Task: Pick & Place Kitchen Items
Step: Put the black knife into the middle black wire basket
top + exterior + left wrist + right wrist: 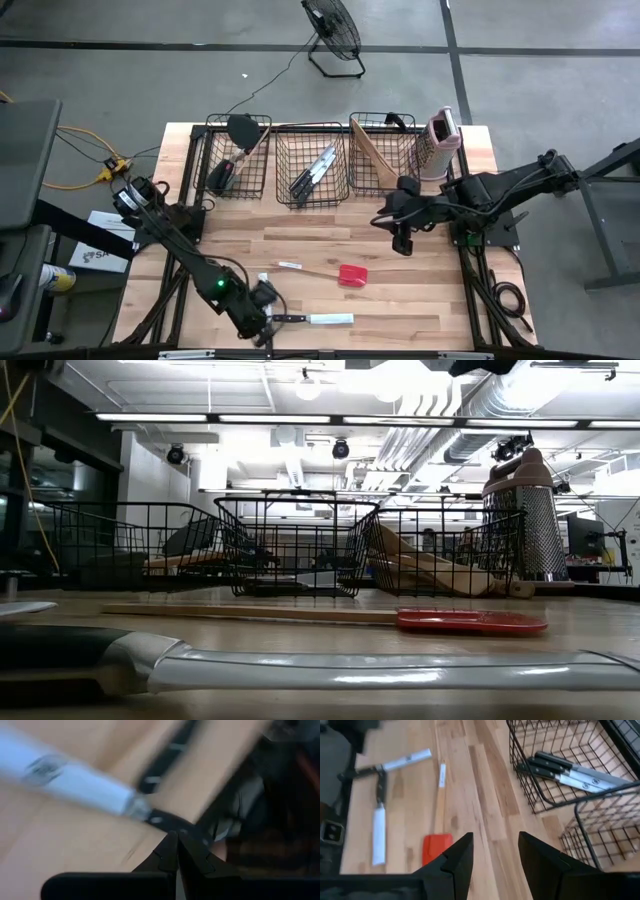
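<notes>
A black-handled steel knife (318, 319) (380, 668) lies flat along the table's near edge, handle toward the left. My left gripper (268, 320) (176, 840) is shut, low over the table at that handle's end. A second blade (262, 277) (410, 759) shows beside the left arm, its handle partly hidden. A red-headed spatula (352, 274) (470, 622) (436, 847) with a pale wooden handle lies flat mid-table. My right gripper (403, 245) (495, 845) is open, hovering above the table in front of the baskets, holding nothing. My left gripper's shut fingertips (170, 851) stand right at a knife's black handle (165, 821), just behind the bolster, coming in low and slanting down. Whether they touch it I cannot tell. The knife lies flat on the table.
Three black wire baskets stand along the far edge: the left one (240, 155) holds dark spatulas, the middle one (312, 165) holds knives (570, 772), the right one (385, 150) holds wooden utensils. A pink-and-white grater (441, 140) (527, 510) stands upright at the far right.
</notes>
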Tool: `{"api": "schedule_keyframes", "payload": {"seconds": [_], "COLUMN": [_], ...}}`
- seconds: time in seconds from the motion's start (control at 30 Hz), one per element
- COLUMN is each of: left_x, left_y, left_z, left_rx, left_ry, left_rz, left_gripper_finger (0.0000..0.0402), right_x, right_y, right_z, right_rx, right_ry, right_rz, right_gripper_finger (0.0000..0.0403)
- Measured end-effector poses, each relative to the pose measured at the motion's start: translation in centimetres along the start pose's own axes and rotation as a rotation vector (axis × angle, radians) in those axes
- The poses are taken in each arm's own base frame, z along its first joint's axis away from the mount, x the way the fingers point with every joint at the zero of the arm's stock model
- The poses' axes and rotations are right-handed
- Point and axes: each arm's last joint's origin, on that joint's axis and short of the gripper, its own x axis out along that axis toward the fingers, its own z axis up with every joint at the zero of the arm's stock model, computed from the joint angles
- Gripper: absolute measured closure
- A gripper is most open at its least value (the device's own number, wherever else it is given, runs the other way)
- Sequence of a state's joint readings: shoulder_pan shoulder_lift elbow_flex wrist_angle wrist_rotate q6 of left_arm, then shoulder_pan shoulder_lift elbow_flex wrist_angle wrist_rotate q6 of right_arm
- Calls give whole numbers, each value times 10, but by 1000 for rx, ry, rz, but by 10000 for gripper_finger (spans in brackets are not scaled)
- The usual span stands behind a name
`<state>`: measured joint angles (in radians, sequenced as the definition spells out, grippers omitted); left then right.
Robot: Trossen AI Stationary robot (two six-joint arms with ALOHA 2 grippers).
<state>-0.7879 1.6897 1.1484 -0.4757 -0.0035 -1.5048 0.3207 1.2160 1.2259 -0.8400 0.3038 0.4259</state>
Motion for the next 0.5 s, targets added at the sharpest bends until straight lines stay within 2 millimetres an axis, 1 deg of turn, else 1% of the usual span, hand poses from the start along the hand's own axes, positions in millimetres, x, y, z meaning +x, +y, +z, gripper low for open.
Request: {"api": "schedule_keyframes", "payload": {"seconds": [0.13, 0.2, 0.3, 0.5], "left_x": [-1, -2, -3, -3], "left_y": [-13, -18, -23, -23], "left_z": [0, 0, 1, 5], "left_rx": [414, 553, 637, 731], "left_ry": [-18, -44, -71, -100], "left_rz": [-139, -186, -230, -222], "left_gripper_finger": [392, 392, 392, 392], "right_x": [0, 0, 0, 0], "right_y": [-2, -2, -2, -1], "right_z": [-4, -4, -4, -5], "right_rx": [-23, -30, -52, -60], "right_ry": [36, 42, 41, 59], "right_rz": [-22, -26, -24, 17], "right_gripper_finger": [254, 254, 254, 254]}}
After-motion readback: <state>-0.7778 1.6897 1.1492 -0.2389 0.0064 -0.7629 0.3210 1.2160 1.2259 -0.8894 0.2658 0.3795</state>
